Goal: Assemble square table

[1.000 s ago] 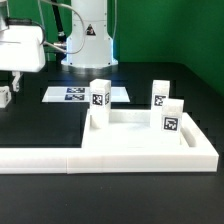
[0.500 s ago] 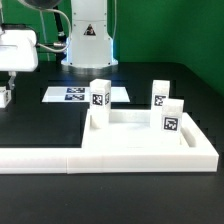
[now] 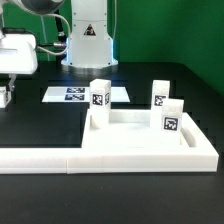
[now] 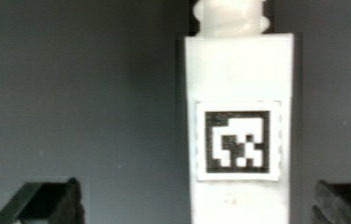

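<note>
Your claw is wide apart w/ nothing clamped, hanging above a white leg lying flat on the dark desk. In the exterior view 3 more legs stand upright in the tabletop, mid-desk.

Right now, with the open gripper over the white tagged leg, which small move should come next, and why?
Probably shift toward the right of the wrist view to centre the leg, then lower. The gripper stands open with the white block leg with a black-and-white tag lying off-centre between its dark fingertips, nearer the right one, not yet touched, so centring before descending should bring the fingers around it.
</note>
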Controlling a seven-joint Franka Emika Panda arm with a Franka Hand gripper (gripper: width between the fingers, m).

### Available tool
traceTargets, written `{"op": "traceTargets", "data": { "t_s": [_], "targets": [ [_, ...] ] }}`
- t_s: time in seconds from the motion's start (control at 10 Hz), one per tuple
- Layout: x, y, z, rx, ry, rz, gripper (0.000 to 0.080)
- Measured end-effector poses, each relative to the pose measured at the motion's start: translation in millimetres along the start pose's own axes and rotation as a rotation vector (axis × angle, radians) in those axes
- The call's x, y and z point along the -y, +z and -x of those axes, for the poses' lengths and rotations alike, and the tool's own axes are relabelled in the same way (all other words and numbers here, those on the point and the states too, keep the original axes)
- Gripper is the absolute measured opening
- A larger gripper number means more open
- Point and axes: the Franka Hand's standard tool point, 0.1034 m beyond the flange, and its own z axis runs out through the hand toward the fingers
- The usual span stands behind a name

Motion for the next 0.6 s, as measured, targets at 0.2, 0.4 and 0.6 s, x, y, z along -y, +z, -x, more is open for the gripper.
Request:
{"op": "traceTargets", "data": {
  "t_s": [0.2,0.4,0.6],
  "targets": [
    [2.4,0.5,-0.8,0.013,-0.005,-0.01,0.0649],
    [9.0,4.4,4.1,0.091,0.011,-0.048,0.0649],
    [11.6,8.2,-0.2,0.192,0.016,-0.062,0.0649]
  ]
}}
